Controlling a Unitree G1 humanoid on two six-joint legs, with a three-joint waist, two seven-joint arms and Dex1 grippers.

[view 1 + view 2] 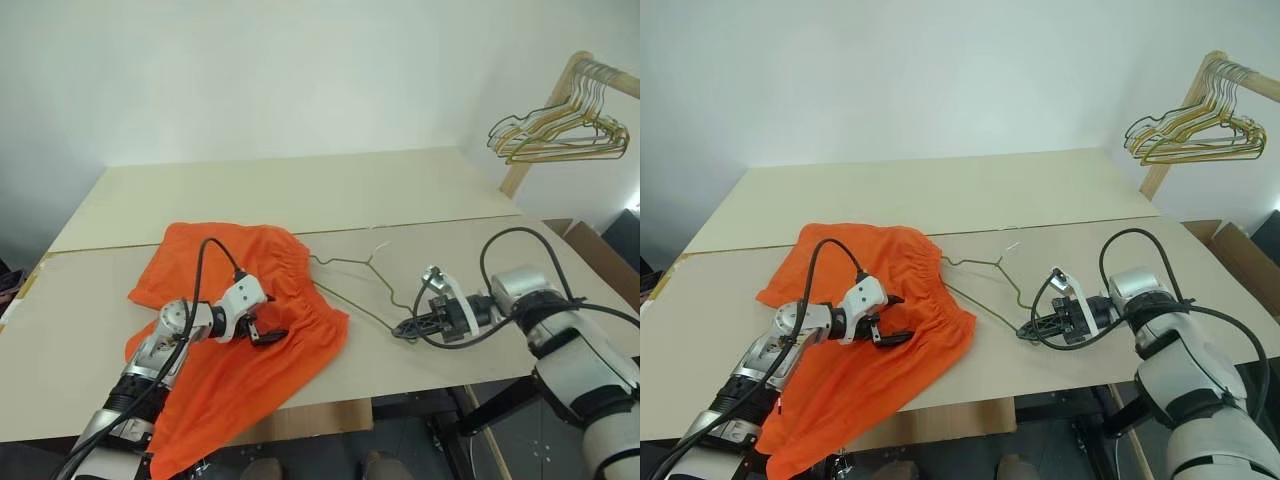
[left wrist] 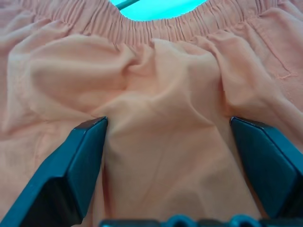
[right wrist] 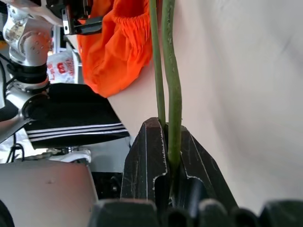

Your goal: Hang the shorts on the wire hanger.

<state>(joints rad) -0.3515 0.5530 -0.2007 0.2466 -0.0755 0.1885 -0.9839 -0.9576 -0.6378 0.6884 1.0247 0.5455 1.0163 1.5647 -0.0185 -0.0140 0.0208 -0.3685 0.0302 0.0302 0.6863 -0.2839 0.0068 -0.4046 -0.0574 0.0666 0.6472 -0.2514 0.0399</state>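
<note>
At frame centre, the right gripper (image 1: 408, 327) clamps the wire hanger (image 1: 352, 281), the left gripper (image 1: 262, 328) gapes over the shorts (image 1: 240, 340), still unhung.

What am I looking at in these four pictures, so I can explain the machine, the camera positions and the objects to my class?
This is a two-armed robot at a table. Two pictures come from cameras in its head, looking down over its arms; the other two come from a camera on each wrist. On the table lie orange shorts and a thin wire hanger, one end tucked into the waistband. The left gripper hovers open over the shorts, holding nothing. The right gripper is shut on the wire hanger's corner, seen close up from its wrist. A bunch of spare hangers hangs on a rack behind.
</note>
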